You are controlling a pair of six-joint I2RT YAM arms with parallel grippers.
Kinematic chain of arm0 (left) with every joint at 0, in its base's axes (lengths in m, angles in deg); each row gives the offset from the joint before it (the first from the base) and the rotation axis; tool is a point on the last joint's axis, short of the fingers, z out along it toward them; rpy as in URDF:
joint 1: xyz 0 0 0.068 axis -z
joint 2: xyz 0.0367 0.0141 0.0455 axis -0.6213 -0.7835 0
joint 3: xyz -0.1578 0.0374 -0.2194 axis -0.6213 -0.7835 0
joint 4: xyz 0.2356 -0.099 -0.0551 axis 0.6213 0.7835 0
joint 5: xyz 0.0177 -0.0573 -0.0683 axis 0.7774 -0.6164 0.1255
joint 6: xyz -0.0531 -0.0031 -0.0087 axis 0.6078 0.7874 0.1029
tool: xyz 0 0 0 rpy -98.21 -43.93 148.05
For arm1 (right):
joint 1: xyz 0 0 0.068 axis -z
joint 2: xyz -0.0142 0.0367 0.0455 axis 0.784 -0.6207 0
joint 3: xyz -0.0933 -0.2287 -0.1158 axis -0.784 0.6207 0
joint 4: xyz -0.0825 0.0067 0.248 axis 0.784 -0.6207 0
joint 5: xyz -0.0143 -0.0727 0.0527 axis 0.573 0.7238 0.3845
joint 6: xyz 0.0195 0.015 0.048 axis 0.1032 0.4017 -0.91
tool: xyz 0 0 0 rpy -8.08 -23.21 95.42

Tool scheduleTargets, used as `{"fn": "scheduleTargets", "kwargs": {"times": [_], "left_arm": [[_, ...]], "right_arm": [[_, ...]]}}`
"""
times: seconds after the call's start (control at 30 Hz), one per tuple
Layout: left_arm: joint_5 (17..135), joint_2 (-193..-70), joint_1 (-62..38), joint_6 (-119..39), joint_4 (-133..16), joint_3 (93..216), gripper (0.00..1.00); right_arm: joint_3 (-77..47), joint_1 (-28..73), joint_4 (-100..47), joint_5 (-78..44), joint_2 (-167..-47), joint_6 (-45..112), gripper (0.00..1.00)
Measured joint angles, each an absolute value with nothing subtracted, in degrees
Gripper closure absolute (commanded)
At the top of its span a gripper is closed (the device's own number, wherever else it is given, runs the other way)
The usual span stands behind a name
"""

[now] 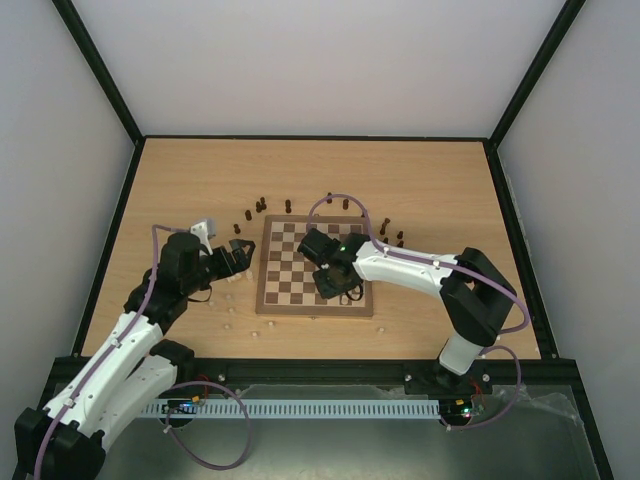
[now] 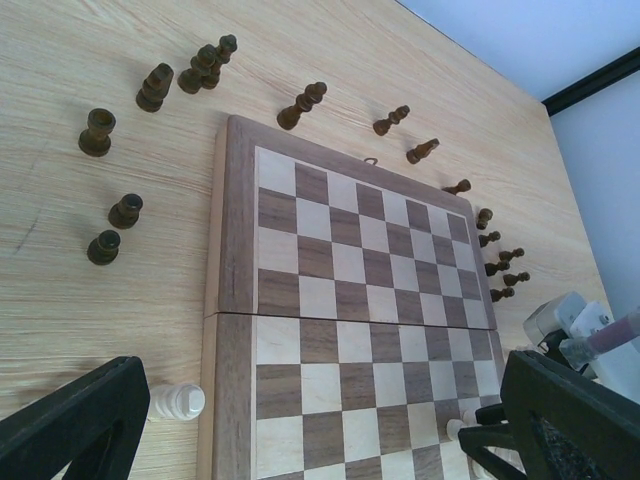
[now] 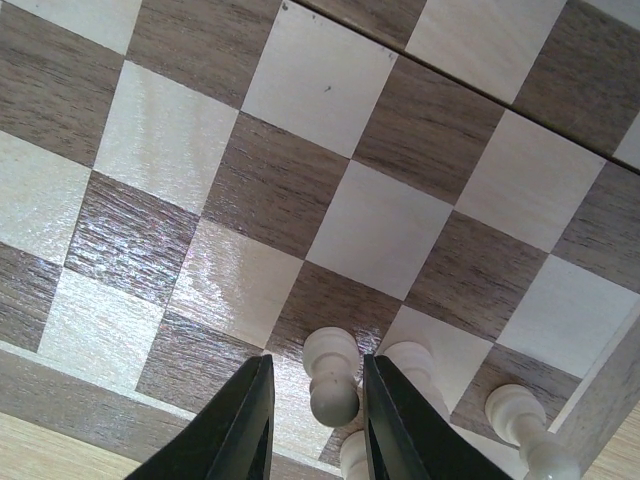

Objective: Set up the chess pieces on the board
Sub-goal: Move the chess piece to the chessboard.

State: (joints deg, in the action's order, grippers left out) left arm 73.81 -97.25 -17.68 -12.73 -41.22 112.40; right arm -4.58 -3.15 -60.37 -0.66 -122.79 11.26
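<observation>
Your right gripper (image 3: 318, 360) is down over the near-right part of the board (image 1: 290, 262), close to its near border. Its jaws are narrowed around a pale pawn (image 3: 333, 385). A sliver of square shows between the pawn and one finger, so I cannot tell whether it is truly pinched or only bracketed.

Your left gripper (image 1: 240, 258) hangs just left of the board with its jaws spread wide, holding nothing.

Expect the pawn to be very light, rigid turned wood with a smooth, slightly slick finish. It won't crush, but it looks likely to pop sideways or tip off its small base if the pads meet it unevenly. Take it at the round head or the collar just under it, fingers square to the stem and both pads landing together.

Two more pale pieces (image 3: 415, 365) stand just beside it to the right in the wrist view, so a wide or skewed approach could knock them over.

The dark pieces (image 2: 302, 105) stand scattered on the tabletop (image 1: 420, 180) along the board's far and right edges. A few pale ones (image 1: 231, 304) lie off its near-left corner. These should handle the same way, so grip them high, centred and gently.
</observation>
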Motion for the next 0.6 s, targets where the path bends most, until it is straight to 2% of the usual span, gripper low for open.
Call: {"fn": "scheduleTargets", "kwargs": {"times": [0.17, 0.33, 0.6], "left_arm": [[73.81, -97.27, -17.68, -12.60, -41.61, 112.36, 0.00], [73.81, -97.58, -17.68, -12.47, -41.94, 112.34, 0.00], [73.81, -97.64, -17.44, -12.45, -41.94, 112.05, 0.01]], "right_arm": [[-4.25, -3.20, -60.57, -0.53, -122.93, 11.23, 0.74], [-4.14, -3.20, -60.57, -0.42, -123.08, 11.17, 0.83], [-4.14, -3.20, -60.55, -0.22, -123.49, 11.23, 0.86]]}}
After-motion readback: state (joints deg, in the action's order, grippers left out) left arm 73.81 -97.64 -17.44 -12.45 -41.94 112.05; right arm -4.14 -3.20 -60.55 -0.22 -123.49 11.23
